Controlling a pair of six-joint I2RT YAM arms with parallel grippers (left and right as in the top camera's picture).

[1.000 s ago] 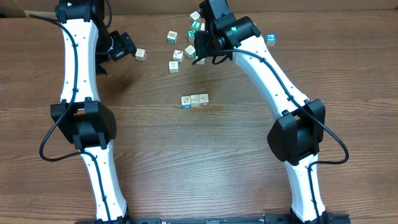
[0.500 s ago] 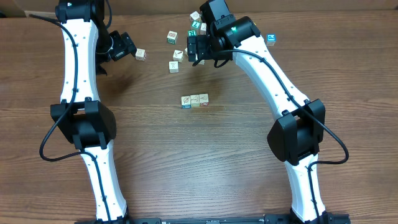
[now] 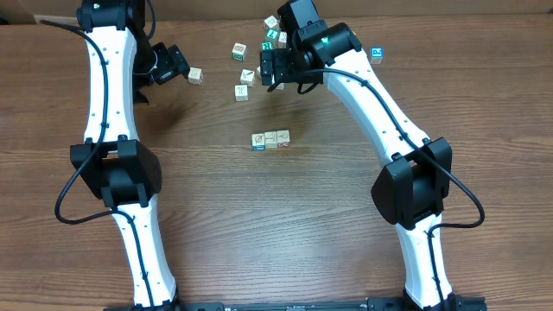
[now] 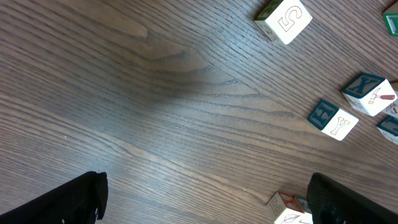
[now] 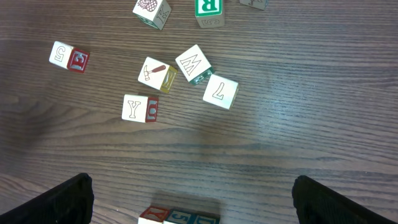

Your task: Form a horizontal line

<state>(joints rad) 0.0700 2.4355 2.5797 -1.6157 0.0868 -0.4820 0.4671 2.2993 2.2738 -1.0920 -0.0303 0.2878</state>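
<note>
A short row of three pale picture cubes (image 3: 270, 139) lies edge to edge at mid-table. Its top edge shows at the bottom of the right wrist view (image 5: 180, 216), and its left end shows beside a finger in the left wrist view (image 4: 289, 210). My right gripper (image 3: 275, 69) hangs open over the loose cubes at the back, with nothing between its fingers (image 5: 68, 199). My left gripper (image 3: 177, 65) is open and empty at the back left, next to the "5" cube (image 3: 196, 76).
Loose cubes lie scattered behind the row: a "Y" cube (image 5: 140, 108), a hammer cube (image 5: 157, 74), a "W" cube (image 5: 193, 63), a "7" cube (image 5: 221, 92) and an "R" cube (image 5: 208, 9). A lone blue-marked cube (image 3: 377, 53) sits at the far right.
My right gripper's jaws have spread wide open over the loose cubes. The left arm and the row have not moved.
</note>
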